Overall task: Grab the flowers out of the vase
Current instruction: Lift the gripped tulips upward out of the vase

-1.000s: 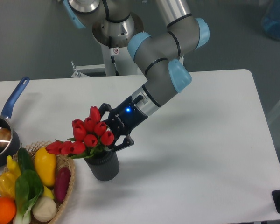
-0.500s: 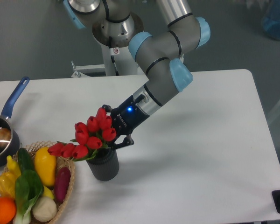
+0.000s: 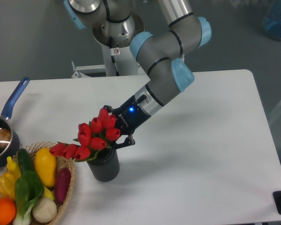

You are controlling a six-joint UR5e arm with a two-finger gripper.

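- Gripper (image 3: 113,132) comes in from the right, low over the vase (image 3: 103,165); jaws hidden behind the buds, can't tell if pinching or spread.
- Flowers (image 3: 94,135) stand in vase mouth, leaning left over wicker basket (image 3: 68,186) rim.
- Vase sits near table (image 3: 201,154) front edge, just beside basket.
- Bare tabletop to the right; saucepan (image 3: 3,136) at far left edge.

Glossy red tulip buds (image 3: 97,135) top a matt dark ribbed vase (image 3: 104,167) on the smooth white table (image 3: 201,154), beside a woven wicker basket (image 3: 70,180) and a shiny-rimmed saucepan (image 3: 2,140) with blue plastic-looking handle.
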